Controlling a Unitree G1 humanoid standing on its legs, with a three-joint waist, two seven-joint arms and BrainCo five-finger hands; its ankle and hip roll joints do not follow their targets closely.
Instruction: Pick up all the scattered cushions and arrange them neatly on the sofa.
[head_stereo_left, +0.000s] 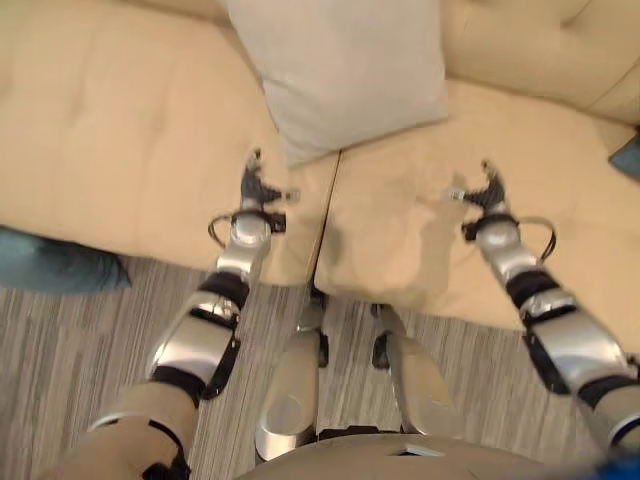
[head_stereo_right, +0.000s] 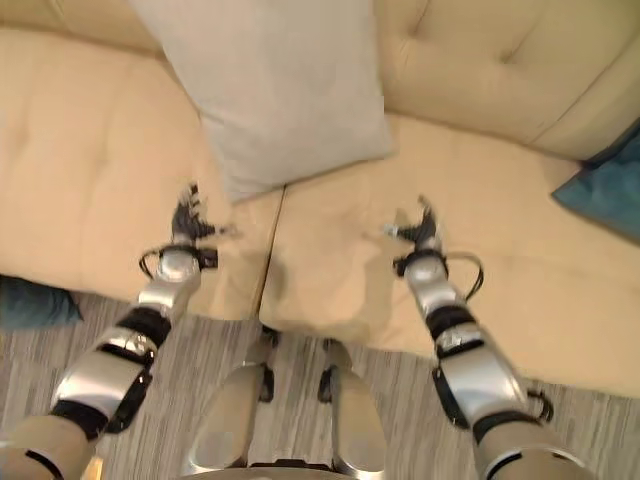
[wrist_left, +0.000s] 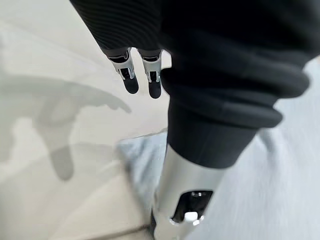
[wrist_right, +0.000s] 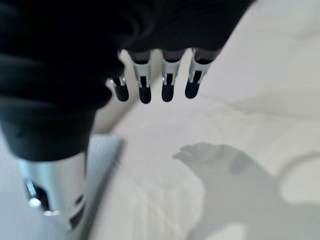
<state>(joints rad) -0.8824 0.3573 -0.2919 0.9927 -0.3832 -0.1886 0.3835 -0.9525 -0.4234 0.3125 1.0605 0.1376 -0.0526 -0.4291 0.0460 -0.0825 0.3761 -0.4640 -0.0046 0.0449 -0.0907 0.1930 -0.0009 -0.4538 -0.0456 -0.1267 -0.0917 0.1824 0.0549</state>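
Both hands hover empty over the beige sofa (head_stereo_left: 120, 120) seat, fingers loosely extended, holding nothing: left hand (head_stereo_left: 257, 188) over the left seat cushion near the centre seam, right hand (head_stereo_left: 483, 192) over the right seat cushion. Light grey cushion (head_stereo_left: 340, 70) already sits on the sofa, propped against the backrest and straddling the seam, its lower corner pointing down toward the seat front. It lies ahead of and between the hands, and that corner is much closer to the left hand, just beyond its fingertips; the right hand is well apart from it. Long axis runs roughly front-to-back, slightly skewed toward the robot's left. Remaining work, as I judge it: a teal cushion (head_stereo_left: 55, 262) lies on the striped floor (head_stereo_left: 90, 350) against the sofa front, off to the robot's left, so the left arm is nearer. Another teal cushion (head_stereo_right: 605, 190) sits at the far right of the seat, nearer the right hand. No brands, labels or legible writing anywhere.
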